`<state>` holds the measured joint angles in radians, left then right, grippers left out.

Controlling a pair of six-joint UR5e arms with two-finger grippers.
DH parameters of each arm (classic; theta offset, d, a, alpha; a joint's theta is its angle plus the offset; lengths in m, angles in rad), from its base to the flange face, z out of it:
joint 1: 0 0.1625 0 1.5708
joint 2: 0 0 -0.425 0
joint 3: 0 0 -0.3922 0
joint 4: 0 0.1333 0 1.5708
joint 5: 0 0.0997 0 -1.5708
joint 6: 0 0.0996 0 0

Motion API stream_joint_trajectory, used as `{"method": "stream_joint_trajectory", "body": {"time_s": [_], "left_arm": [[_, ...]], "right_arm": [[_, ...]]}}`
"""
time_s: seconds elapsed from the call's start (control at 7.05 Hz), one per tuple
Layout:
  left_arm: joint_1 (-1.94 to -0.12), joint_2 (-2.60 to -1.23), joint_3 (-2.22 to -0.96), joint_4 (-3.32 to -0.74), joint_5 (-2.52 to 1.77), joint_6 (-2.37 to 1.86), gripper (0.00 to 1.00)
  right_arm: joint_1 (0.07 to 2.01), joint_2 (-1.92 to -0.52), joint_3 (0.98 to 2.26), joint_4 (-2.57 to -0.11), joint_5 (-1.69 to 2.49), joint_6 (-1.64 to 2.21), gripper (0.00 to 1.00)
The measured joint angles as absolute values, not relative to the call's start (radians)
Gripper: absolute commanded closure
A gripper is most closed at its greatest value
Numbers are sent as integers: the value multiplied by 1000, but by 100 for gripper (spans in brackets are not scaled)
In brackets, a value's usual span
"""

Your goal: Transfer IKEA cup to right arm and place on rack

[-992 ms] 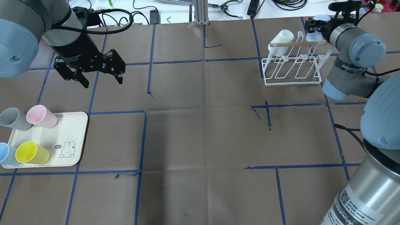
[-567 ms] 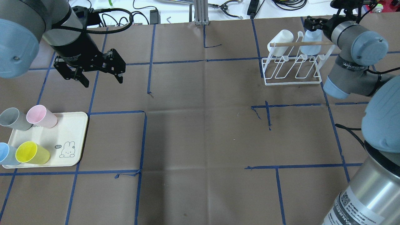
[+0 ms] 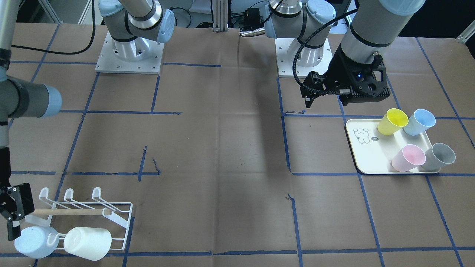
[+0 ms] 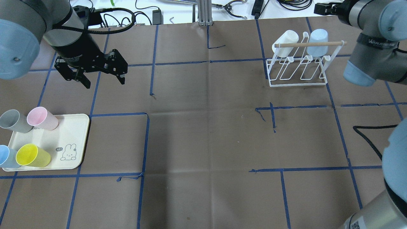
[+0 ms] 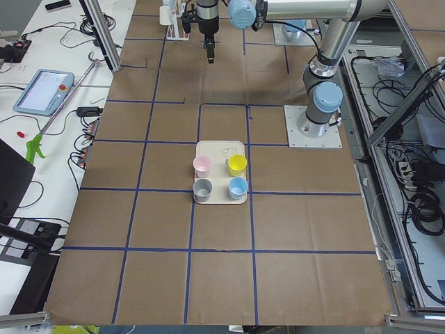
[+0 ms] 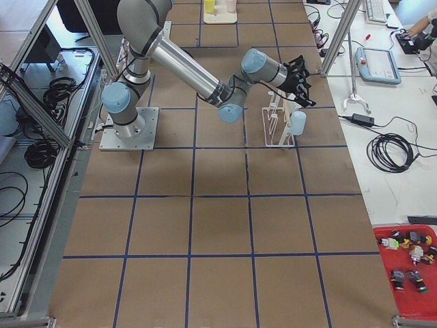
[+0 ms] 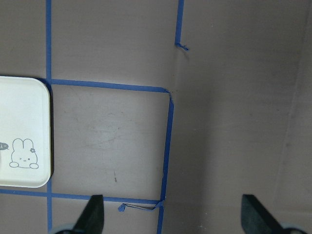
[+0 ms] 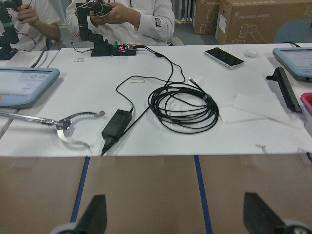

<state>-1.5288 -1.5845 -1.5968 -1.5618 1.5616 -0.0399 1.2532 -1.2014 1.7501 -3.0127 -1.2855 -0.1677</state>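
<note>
The white wire rack point(image 4: 299, 68) with its wooden dowel stands at the far right. A pale-blue cup point(image 4: 318, 41) and a white cup point(image 4: 286, 38) hang on its back prongs; both also show in the front view, the pale-blue cup point(image 3: 33, 241) and the white cup point(image 3: 87, 243). My right gripper point(image 4: 321, 9) is open and empty, just beyond the rack and apart from the pale-blue cup; its wrist view shows spread fingertips point(image 8: 95, 217) with nothing between. My left gripper point(image 4: 104, 83) is open and empty, hovering above the table beyond the tray.
A cream tray point(image 4: 68, 136) with a bunny drawing lies at the near left, bearing grey point(image 4: 12, 121), pink point(image 4: 41, 118), blue point(image 4: 5, 156) and yellow point(image 4: 31, 156) cups. Cables and tools lie on the white bench past the table's far edge point(image 8: 185, 105).
My right gripper set the pale-blue cup on the rack, let go and drew back toward the far edge. The left arm has not moved.
</note>
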Motion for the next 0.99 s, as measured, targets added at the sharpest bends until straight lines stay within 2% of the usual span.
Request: {"method": "stream_joint_trajectory", "body": {"time_s": [0.43,0.99], "left_arm": [[-1529,-1584,-1598,-1563,1562,-40,0],[-1529,-1583,-1599,-1563,1562,-40,1]], "right_arm": [[1294,-1436,1750,-2469,-1345,-169,0],[1417,-1647,1749,-1949,-1487,-129,0]]}}
